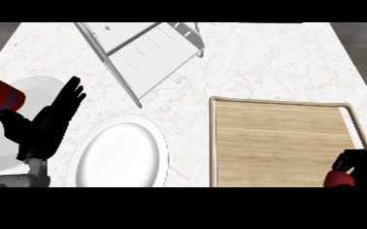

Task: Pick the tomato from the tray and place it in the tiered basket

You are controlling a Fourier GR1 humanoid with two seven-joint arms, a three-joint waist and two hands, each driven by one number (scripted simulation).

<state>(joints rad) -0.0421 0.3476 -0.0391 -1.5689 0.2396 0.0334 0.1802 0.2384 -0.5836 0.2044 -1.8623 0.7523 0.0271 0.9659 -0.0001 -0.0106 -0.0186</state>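
The wooden tray (279,140) lies on the counter at the right. At its lower right corner a red tomato (338,179) shows partly at the view's lower edge. My right hand (350,159) sits just above it with its fingers curled over the tomato's top; most of the hand is cut off by the edge. The white tiered basket (147,53) stands at the top centre, tilted towards the left. At the far left my left hand (44,123) rests open with fingers pointing up.
A white plate (122,153) lies between my left hand and the tray. A second white plate (36,85) sits at the far left edge, with a red and blue object (10,98) on it.
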